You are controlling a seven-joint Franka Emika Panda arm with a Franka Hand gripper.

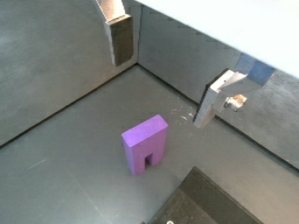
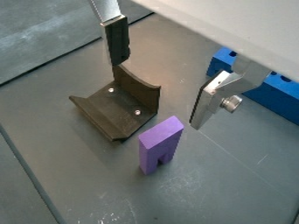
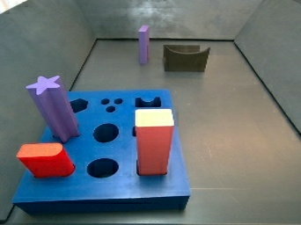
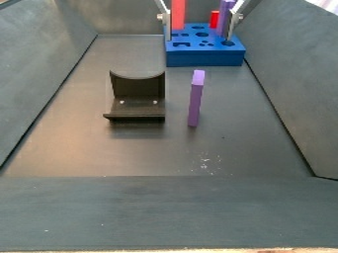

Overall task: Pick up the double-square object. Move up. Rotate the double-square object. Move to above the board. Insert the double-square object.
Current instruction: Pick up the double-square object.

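Up above the floor, the gripper (image 1: 163, 74) hangs with its two silver fingers (image 1: 121, 39) spread wide apart, and it holds nothing. You can see the same open gripper (image 2: 163, 74) in both wrist views, and the floor shows between the fingers (image 2: 115, 42). Only one side view shows the gripper. Down below it stands the purple block (image 1: 145, 144), upright on the grey floor, all by itself. It is tall and flat on top, and in both wrist views (image 2: 160, 144) you can see a little notch cut in its bottom end. The fingers are well apart from it and do not touch it. In a side view the block (image 4: 197, 97) stands just beside the dark olive U-shaped block (image 4: 134, 97), but they do not touch. That U-shaped block (image 2: 118, 108) also shows in a wrist view, near the purple block. From the far side, the block (image 3: 143, 45) looks thin and stands near the back wall, with the U-shaped block (image 3: 185, 57) next to it. The blue board (image 3: 94, 189) lies flat, well apart from the purple block. It has holes of many shapes in its top. On it stand a purple star column (image 3: 51, 107), a red block with a yellow top (image 3: 154, 141) and a short red block (image 3: 45, 160). In a side view the board (image 4: 203, 48) is far back, past the purple block.
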